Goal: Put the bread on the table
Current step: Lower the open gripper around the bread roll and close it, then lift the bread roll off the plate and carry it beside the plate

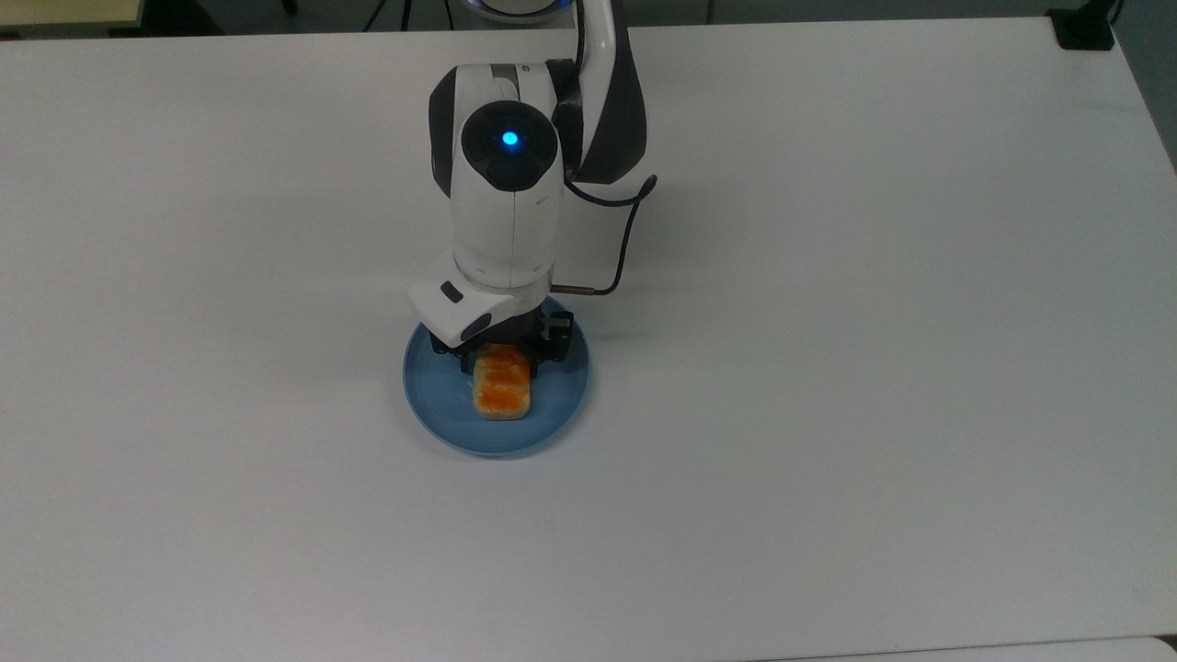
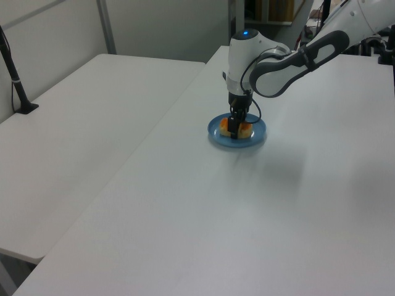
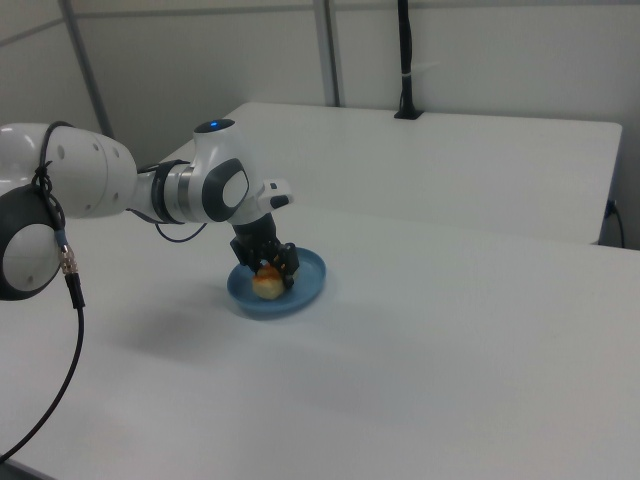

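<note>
The bread (image 1: 502, 393) lies lengthwise on the round blue plate (image 1: 430, 402), which rests on the white table (image 1: 828, 368). My gripper (image 1: 501, 364) has come down over the loaf's far end, open, with one finger on each side of it; the wrist hides that end. In the left view the gripper (image 2: 234, 130) stands upright on the plate (image 2: 216, 134) with the bread (image 2: 244, 129) showing orange beside it. In the right view the gripper (image 3: 272, 271) is low over the bread (image 3: 265, 288) inside the plate (image 3: 308, 284).
A dark cable (image 1: 631, 230) loops off the wrist towards the top view's right. A black clamp (image 1: 1085, 28) sits at the table's far right corner. In the left view a second white table (image 2: 80, 123) adjoins, with a black pole (image 2: 15, 74).
</note>
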Available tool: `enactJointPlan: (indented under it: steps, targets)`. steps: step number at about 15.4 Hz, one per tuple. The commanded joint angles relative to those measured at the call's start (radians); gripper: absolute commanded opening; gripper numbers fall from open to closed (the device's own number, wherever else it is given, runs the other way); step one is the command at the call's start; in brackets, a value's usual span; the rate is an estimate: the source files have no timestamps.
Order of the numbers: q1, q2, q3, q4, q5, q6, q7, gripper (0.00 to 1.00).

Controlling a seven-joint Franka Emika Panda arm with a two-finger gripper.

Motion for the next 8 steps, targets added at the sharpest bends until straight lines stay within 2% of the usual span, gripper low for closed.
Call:
enactJointPlan:
  steps: [1,6,8]
  targets:
    - [0.008,-0.016,-0.005,0.008,-0.005,0.005,0.018,0.45]
    - [-0.004,-0.077,-0.016,0.031,-0.001,-0.073,-0.009,0.45]
    - [-0.054,-0.080,-0.017,0.032,-0.007,-0.081,-0.104,0.45]
